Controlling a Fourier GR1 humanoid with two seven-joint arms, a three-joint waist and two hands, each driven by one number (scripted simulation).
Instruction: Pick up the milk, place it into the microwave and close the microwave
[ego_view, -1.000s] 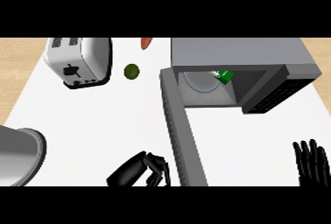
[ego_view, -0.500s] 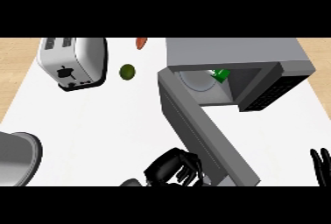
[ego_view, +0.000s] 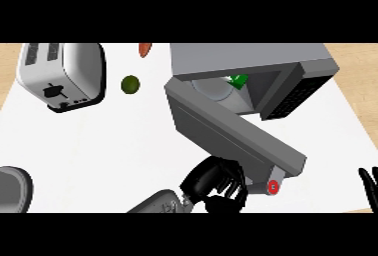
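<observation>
The grey microwave (ego_view: 251, 57) stands at the back right of the white counter, its door (ego_view: 236, 132) partly open and slanting toward the lower right. Through the gap I see the milk carton (ego_view: 238, 81), green and white, standing inside beside the round turntable plate (ego_view: 212, 90). My left hand (ego_view: 214, 182) rests against the outer face of the door near its free end, fingers relaxed, holding nothing. Only the upright fingertips of my right hand (ego_view: 368, 182) show, at the right edge, apart from the door.
A silver toaster (ego_view: 63, 75) stands at the back left, with a green lime (ego_view: 131, 84) beside it and a small red-orange item (ego_view: 145, 48) behind. A grey round pot (ego_view: 11, 190) pokes in at the lower left.
The door has swung from pointing straight at me to slanting rightward, closer to the microwave. My left hand followed it up and right. My right hand slid toward the right edge.
</observation>
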